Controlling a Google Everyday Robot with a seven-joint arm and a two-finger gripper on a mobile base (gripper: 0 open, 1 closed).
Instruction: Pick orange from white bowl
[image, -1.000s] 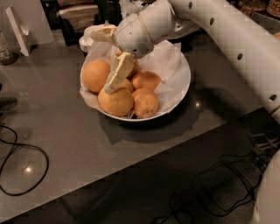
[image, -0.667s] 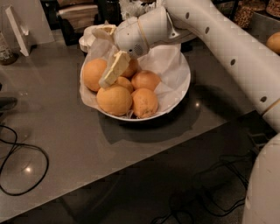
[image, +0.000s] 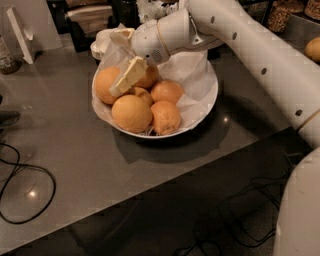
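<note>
The white bowl (image: 207, 102), lined with crumpled white paper, sits on the grey table and holds several oranges. The two biggest smooth ones are at the front left (image: 131, 113) and the far left (image: 104, 82). A bumpy duller orange (image: 166, 117) lies at the front. My gripper (image: 118, 62) is open and hovers over the bowl's left side. Its lower finger (image: 127, 75) points down between the far-left orange and the ones in the middle, right by them. It holds nothing. An orange under the wrist is partly hidden.
A second white dish (image: 100, 46) stands just behind the bowl. A white card (image: 20, 32) and a bottle (image: 6, 55) are at the back left. A black cable (image: 20, 192) loops at the front left. The table edge (image: 200, 170) runs diagonally in front.
My gripper has shifted a little to the left over the bowl. The oranges have not moved.
</note>
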